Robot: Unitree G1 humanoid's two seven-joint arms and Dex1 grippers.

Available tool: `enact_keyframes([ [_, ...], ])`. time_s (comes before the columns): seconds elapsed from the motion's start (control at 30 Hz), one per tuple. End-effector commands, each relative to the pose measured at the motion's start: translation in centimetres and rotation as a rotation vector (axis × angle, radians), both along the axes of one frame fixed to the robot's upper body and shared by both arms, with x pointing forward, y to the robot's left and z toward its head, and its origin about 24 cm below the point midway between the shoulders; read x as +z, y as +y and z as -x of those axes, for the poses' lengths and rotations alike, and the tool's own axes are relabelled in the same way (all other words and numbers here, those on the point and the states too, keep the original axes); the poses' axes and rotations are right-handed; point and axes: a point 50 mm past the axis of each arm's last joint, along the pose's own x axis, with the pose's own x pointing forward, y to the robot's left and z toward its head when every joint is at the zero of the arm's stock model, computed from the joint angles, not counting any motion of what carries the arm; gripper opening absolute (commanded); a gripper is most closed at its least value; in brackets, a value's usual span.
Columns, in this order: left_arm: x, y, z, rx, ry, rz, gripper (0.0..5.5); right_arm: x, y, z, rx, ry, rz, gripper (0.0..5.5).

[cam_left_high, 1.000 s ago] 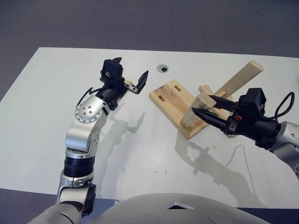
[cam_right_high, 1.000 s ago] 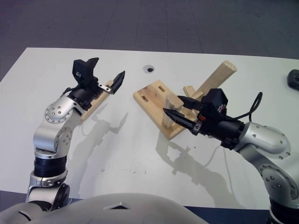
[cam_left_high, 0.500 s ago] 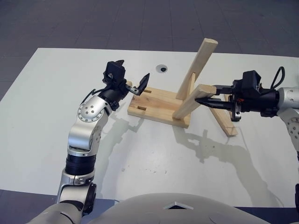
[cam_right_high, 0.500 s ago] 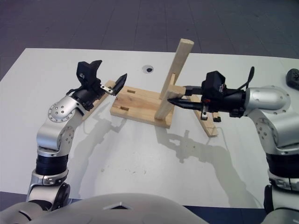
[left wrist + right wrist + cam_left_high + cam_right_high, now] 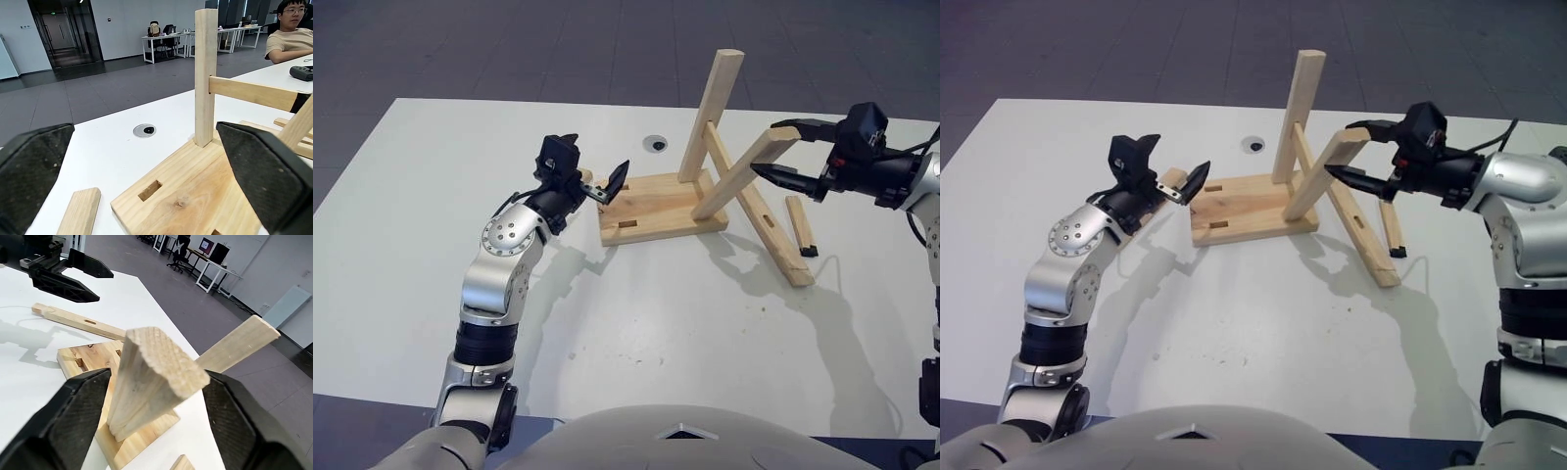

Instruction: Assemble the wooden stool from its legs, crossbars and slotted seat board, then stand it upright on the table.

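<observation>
Near right: a slotted bar (image 5: 771,230) lies flat on the tabletop (image 5: 431,196). Just right of it a short piece (image 5: 799,223) lies flat.

Centre: the seat board (image 5: 656,201) lies flat, two slots showing at its left end. The upright leg stands at its far right corner. A slanted leg (image 5: 734,176) rises rightward from the board's near right edge, crossing in front of the slotted bar.

Left: the left pincer (image 5: 597,155) is spread wide and holds nothing. It hovers just off the board's left end, with one fingertip close to the board's corner. A loose bar (image 5: 78,213) lies on the tabletop beneath it, beside the board.

Right: the right pincer (image 5: 764,147) is raised above the tabletop and is opening around the upper end of the slanted leg, one pad (image 5: 83,416) on each side of the wood.

Far: a round port (image 5: 654,144) is set in the tabletop beyond the board.
</observation>
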Motion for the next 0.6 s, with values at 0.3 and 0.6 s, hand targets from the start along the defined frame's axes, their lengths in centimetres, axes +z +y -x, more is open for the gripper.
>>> enact_keyframes([
  [0.3, 0.3, 3.0, -0.9, 0.145, -0.042, -0.048, 5.40, -5.9, 4.6, 7.5, -0.160, 0.488, -0.494, 5.38],
  [0.6, -0.1, 1.6, -1.1, 0.108, -0.037, -0.037, 5.40, -5.1, 8.3, 2.9, -0.170, 0.488, -0.656, 5.38],
])
